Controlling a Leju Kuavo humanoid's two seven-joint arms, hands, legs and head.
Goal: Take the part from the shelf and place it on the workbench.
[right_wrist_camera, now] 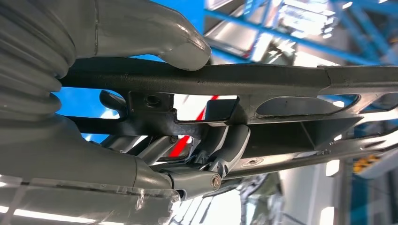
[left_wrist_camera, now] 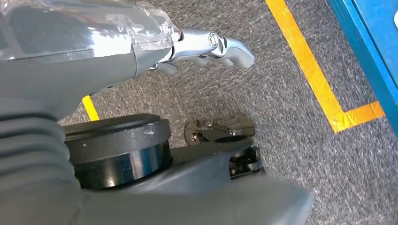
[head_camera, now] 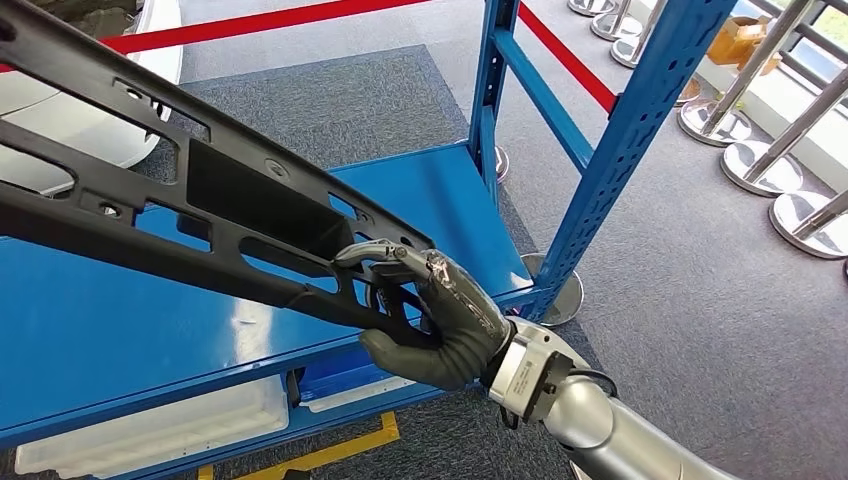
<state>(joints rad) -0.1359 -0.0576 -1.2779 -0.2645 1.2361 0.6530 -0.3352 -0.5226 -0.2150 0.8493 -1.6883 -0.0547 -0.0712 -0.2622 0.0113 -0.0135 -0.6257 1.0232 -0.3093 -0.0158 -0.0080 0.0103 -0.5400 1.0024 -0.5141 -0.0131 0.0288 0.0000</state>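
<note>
The part [head_camera: 200, 190] is a long black plastic frame with several cut-outs, slanting from the upper left down to the middle of the head view, lifted above the blue shelf deck [head_camera: 120, 330]. My right hand [head_camera: 440, 320] grips its lower end, fingers hooked through a cut-out and the thumb below. In the right wrist view the part [right_wrist_camera: 263, 79] runs across the picture, with the thumb [right_wrist_camera: 183, 44] pressed on one edge and the fingers [right_wrist_camera: 225, 150] wrapped round the other. My left hand [left_wrist_camera: 206, 47] hangs over the grey carpet, fingers slightly curled and nothing in them.
A blue shelf upright [head_camera: 640, 130] stands right of my hand, another [head_camera: 495, 70] further back. A red barrier tape [head_camera: 250, 25] and chrome stanchion bases [head_camera: 760, 165] lie beyond. A white bin [head_camera: 150, 430] sits under the shelf deck. Yellow floor tape [left_wrist_camera: 319, 79] marks the carpet.
</note>
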